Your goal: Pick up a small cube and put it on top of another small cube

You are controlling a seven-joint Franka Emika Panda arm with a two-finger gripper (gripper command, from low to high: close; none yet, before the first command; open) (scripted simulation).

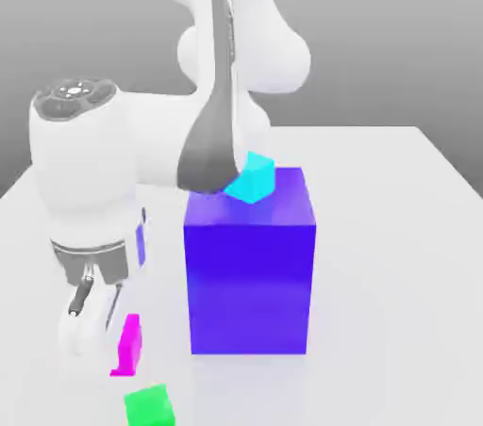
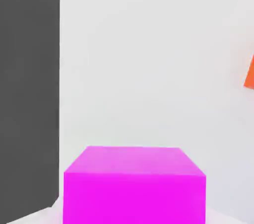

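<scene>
The gripper (image 1: 111,344) hangs low at about eight o'clock in the exterior view, under the arm's bulky white wrist (image 1: 80,165). Its jaws are drawn in narrow around the small pink cube (image 1: 126,344), which shows as a bright magenta sliver beside the white finger (image 1: 77,330), just above the white table (image 1: 396,254). Whether the cube touches the table or rides a little above it cannot be told from this angle.

In the hand view the same pink cube (image 2: 134,186) fills the near foreground, its top face flat and glossy, with pale table (image 2: 149,59) beyond it and a dark grey band (image 2: 30,84) past the table's edge.

At six o'clock from the pink cube in the exterior view, close but apart, sits a green cube (image 1: 149,405) on the table. At about three o'clock from the gripper stands the big blue-purple block (image 1: 250,273), well taller than the small cubes. A cyan cube (image 1: 250,179) rests on its top, near the middle, partly hidden by the arm's dark grey link (image 1: 212,132).

An orange cube (image 2: 249,74) pokes into the hand view as a corner, well apart from the pink one.
</scene>
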